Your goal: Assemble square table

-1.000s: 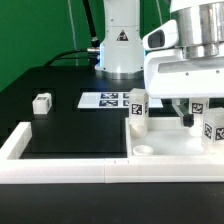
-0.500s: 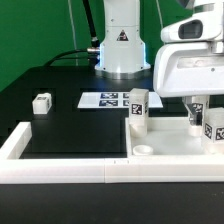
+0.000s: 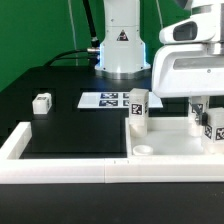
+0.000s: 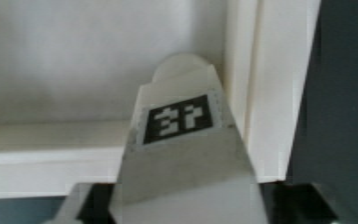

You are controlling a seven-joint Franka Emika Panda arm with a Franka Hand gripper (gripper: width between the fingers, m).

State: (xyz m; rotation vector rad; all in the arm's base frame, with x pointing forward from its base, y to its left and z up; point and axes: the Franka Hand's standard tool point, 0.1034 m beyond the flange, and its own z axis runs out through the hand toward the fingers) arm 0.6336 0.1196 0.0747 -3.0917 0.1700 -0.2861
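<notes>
The square table's white top point(image 3: 172, 152) lies at the exterior view's right, with a round corner socket point(image 3: 145, 151) at its near corner. One tagged leg point(image 3: 137, 108) stands upright on the top. A second tagged leg point(image 3: 213, 127) stands near the right edge, and my gripper point(image 3: 205, 113) has come down over it. In the wrist view this leg point(image 4: 179, 120) fills the gap between my fingers point(image 4: 92, 205), which are still closing on both of its sides. Behind it are the table top's floor point(image 4: 51, 60) and raised rim point(image 4: 247, 60).
Another small leg block point(image 3: 41, 102) lies on the black mat at the exterior view's left. The marker board point(image 3: 103, 100) lies flat in front of the robot base point(image 3: 120, 50). A long white border rail point(image 3: 60, 170) runs along the front edge.
My gripper moved toward the exterior view's right, settled over the right-hand leg, and its jaws closed in on it. The other parts stayed put.
</notes>
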